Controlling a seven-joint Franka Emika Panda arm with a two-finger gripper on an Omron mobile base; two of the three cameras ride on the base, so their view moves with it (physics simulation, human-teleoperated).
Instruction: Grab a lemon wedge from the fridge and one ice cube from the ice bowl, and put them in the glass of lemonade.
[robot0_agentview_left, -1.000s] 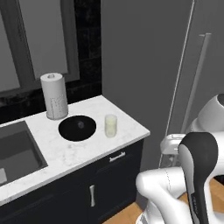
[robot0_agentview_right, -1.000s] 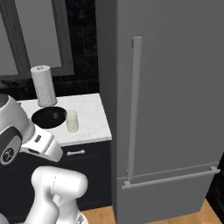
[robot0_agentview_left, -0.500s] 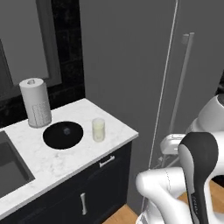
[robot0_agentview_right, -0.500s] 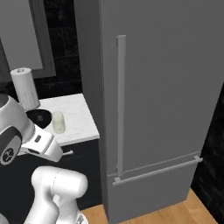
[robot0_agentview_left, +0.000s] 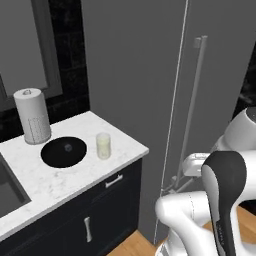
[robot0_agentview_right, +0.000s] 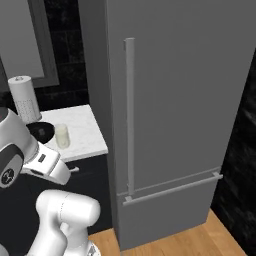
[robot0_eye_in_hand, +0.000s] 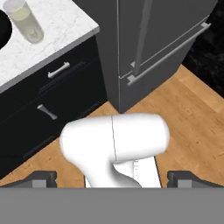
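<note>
Tool (robot0_eye_in_hand: 112, 177) wide, empty, pointing floorward. Fridge (robot0_agentview_right: 175, 100) shut; door likely heavy and stiff: grip rigid vertical bar handle (robot0_agentview_right: 129, 115) mid-length.

Fridge (robot0_agentview_right: 170, 100) closed, interior and any lemon wedge inside hidden; top cut off by upper edge in both base views. Ice bowl (robot0_agentview_left: 63, 152) about mid-depth on the counter: contents too small to tell, one dark speck only. In right base view, bowl partly hidden behind the arm. In hand view, glass of lemonade (robot0_eye_in_hand: 25, 22) clipped at top edge. Sink (robot0_agentview_left: 9, 187) cut off at left edge.
</note>
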